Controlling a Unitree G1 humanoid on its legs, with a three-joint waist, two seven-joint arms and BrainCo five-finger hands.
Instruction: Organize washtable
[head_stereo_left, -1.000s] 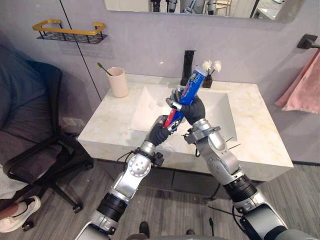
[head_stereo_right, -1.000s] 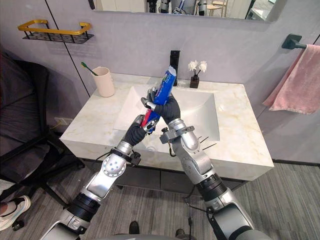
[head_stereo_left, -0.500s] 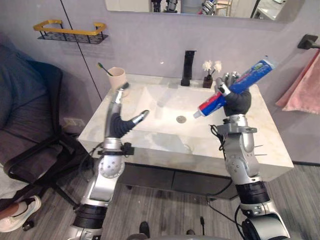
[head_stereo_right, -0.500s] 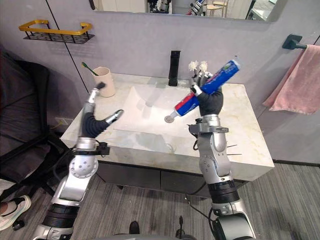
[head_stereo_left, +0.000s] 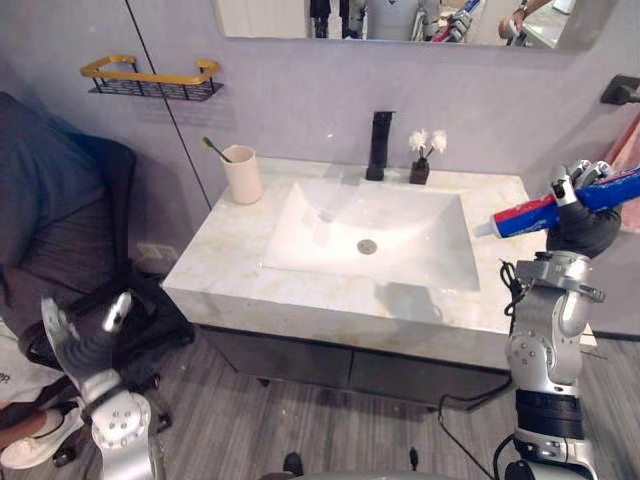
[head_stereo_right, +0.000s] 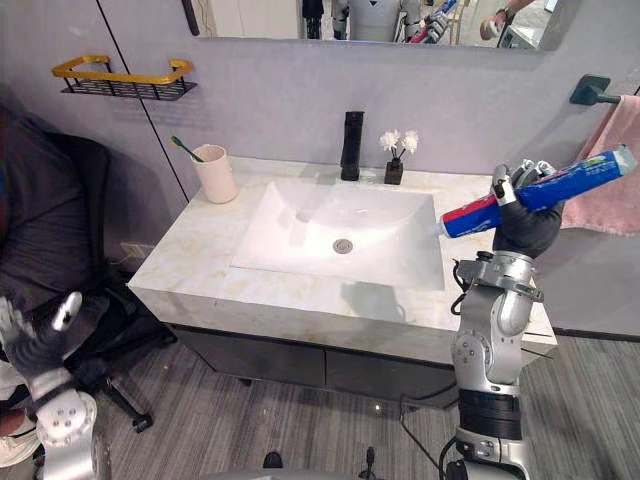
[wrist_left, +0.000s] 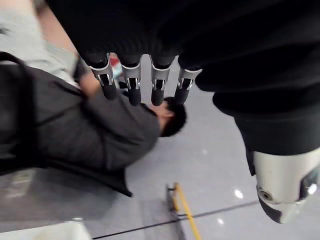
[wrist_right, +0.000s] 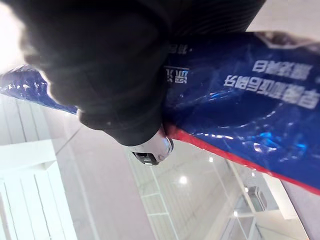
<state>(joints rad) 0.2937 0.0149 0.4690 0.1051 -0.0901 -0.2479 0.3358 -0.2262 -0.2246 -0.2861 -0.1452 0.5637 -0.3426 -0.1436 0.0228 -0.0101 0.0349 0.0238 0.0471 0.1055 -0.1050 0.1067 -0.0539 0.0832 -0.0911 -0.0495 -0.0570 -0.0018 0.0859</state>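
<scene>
Grey-walled washroom with a pale marble washtable below a mirror; a white sink basin is set into its middle, with a round drain and a black faucet at the back edge.

Containers: a beige cup stands upright on the counter's back left corner, just beside the basin, and holds one green toothbrush that leans out to the left. A small dark vase just right of the faucet holds white flowers. A gold-railed wire shelf hangs on the wall, up and left of the cup.

Toothpaste tube: held in the air above the counter's right end, touching nothing but the right hand, whose fingers are curled round it. The body is glossy blue with a red band next to a white cap; the cap end points toward the basin and sits lower, while the flat crimped end rises toward a pink towel on the right wall.

The left hand hangs low, left of the washtable and beside a dark office chair, holding nothing; its fingers are straight and fully spread.
</scene>
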